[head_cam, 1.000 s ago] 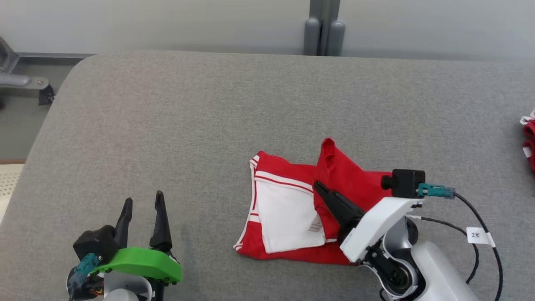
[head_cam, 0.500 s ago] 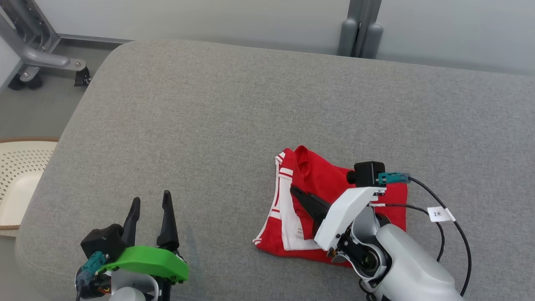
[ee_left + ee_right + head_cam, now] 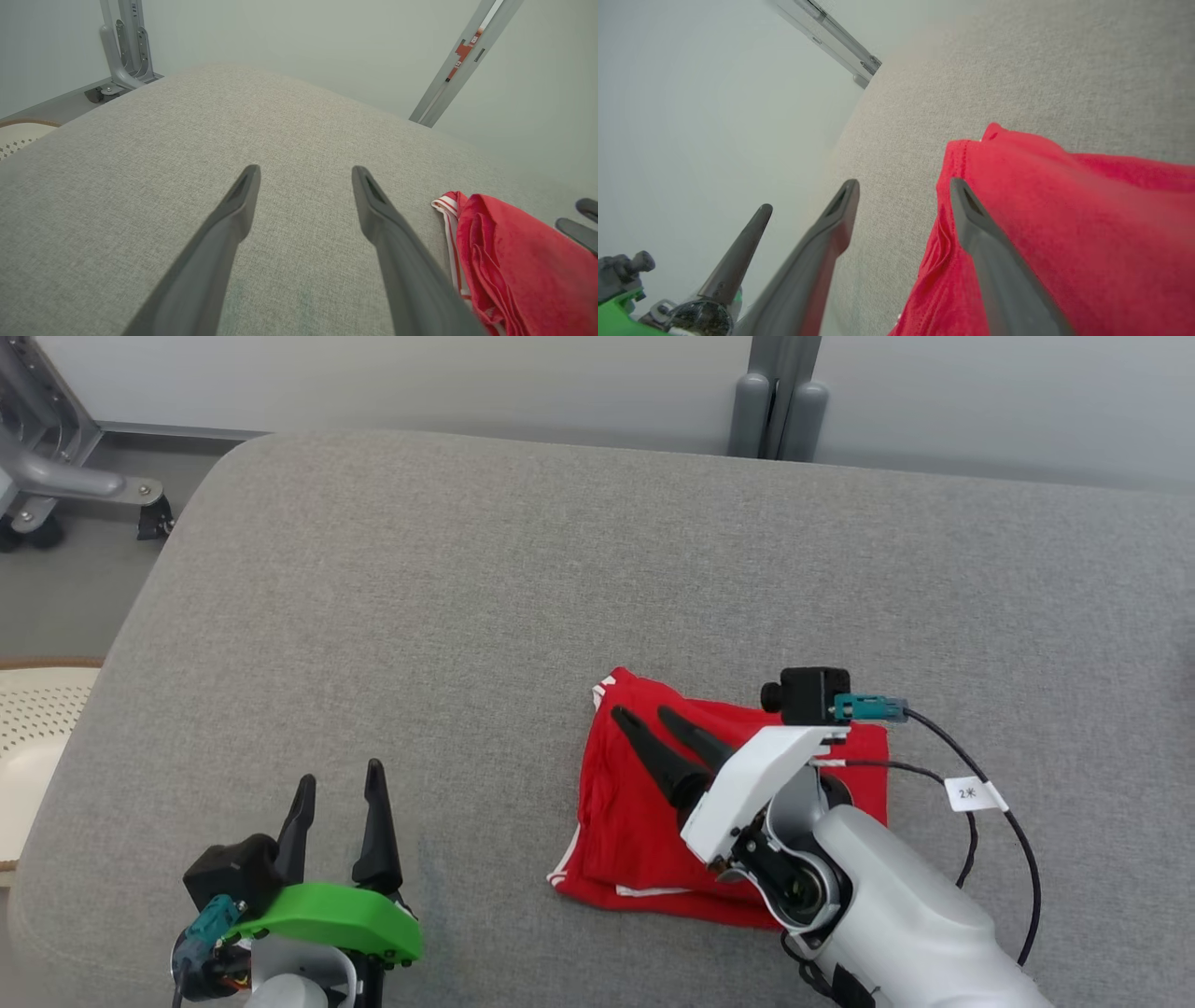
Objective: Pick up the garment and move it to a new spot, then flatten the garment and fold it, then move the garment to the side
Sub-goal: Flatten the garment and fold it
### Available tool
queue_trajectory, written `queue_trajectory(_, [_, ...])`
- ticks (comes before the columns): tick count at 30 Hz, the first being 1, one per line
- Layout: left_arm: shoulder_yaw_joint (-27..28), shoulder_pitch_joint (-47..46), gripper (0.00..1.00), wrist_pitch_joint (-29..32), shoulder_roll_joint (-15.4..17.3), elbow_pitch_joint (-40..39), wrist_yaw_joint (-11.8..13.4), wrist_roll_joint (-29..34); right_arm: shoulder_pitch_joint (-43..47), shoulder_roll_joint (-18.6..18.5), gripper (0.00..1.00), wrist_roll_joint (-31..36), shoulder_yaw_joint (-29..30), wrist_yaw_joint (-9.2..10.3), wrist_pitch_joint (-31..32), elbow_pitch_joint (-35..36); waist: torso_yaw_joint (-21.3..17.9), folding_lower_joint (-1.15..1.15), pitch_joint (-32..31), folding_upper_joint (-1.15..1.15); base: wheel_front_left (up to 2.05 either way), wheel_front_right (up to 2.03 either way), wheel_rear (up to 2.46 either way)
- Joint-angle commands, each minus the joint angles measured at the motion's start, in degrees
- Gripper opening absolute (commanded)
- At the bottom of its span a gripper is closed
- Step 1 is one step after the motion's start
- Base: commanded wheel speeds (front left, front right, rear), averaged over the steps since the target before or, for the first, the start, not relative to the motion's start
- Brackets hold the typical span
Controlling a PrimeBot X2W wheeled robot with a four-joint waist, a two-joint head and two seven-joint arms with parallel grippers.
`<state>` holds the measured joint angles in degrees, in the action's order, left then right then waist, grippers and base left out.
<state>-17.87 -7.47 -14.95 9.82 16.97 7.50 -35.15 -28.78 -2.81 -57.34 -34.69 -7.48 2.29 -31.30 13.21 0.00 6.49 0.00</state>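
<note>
Garment [image 3: 635,821]: red, with white stripes at its edges, folded into a rough rectangle and lying flat on the counter [image 3: 467,579]; in the left wrist view [image 3: 509,252] its striped edge faces the left gripper.
Counter: covered in grey fabric with rounded corners; it reaches well beyond the garment on every side.
Right gripper [image 3: 644,715]: open and holding nothing, its 2 fingers spread over the garment's far left corner. In the right wrist view [image 3: 904,183] 1 finger lies against the red cloth [image 3: 1064,224] at its edge and the other is over bare grey fabric just beside it. I cannot tell whether the tips press on the cloth.
Left gripper [image 3: 341,774]: open and empty, its 2 fingers apart, hovering well to the left of the garment over bare counter; the left wrist view [image 3: 305,169] has grey fabric between the fingers.
Green cover [image 3: 327,919]: on the left wrist, left of the garment and nearer the robot.
Cable [image 3: 934,779]: black with a white tag, looping from the right wrist camera past the garment's right side.
Basket [image 3: 37,728]: cream and perforated, off the counter, far left of the garment.
Metal frame [image 3: 56,485]: grey, on a caster, on the floor beyond the counter's far left corner.
Post [image 3: 775,392]: grey and upright, behind the counter, straight beyond the garment.
</note>
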Motion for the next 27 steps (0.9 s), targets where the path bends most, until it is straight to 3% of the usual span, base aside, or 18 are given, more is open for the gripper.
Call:
queue_trajectory(1, [0.0, -1.0, 1.0, -0.2, -0.1, 0.1, -0.3, 0.5, -0.8, -0.2, 1.0, 1.1, 0.8, -0.02, -1.3, 0.3, -0.7, 0.0, -0.1, 0.0, 0.0, 0.0, 0.0])
queue_trajectory(9, [-1.0, -2.0, 1.0, -0.3, -0.9, 0.0, -0.6, 1.8, -0.3, -1.8, 1.0, 15.5, 8.8, -0.02, -9.5, 0.3, -3.2, 0.0, -0.6, 0.0, 0.0, 0.0, 0.0])
queue_trajectory(18, [-1.9, -4.6, 1.0, -0.2, -2.3, -0.4, -1.3, 5.9, 7.9, -3.4, 1.0, 31.7, 23.3, -0.02, -15.9, 5.4, -6.1, 0.0, -1.5, 0.0, 0.0, 0.0, 0.0])
queue_trajectory(22, [-0.5, -3.8, 1.0, -0.3, -3.4, -0.6, -1.6, 7.4, 13.3, -2.0, 1.0, 37.1, 28.8, -0.01, -16.7, 9.2, -7.9, 0.0, -2.4, 0.0, 0.0, 0.0, 0.0])
queue_trajectory(27, [2.2, -1.1, 1.0, -0.3, -4.3, -0.5, -2.5, 9.5, 18.6, -0.9, 1.0, 41.0, 30.5, -0.01, -17.1, 12.8, -10.3, 0.0, -4.0, 0.0, 0.0, 0.0, 0.0])
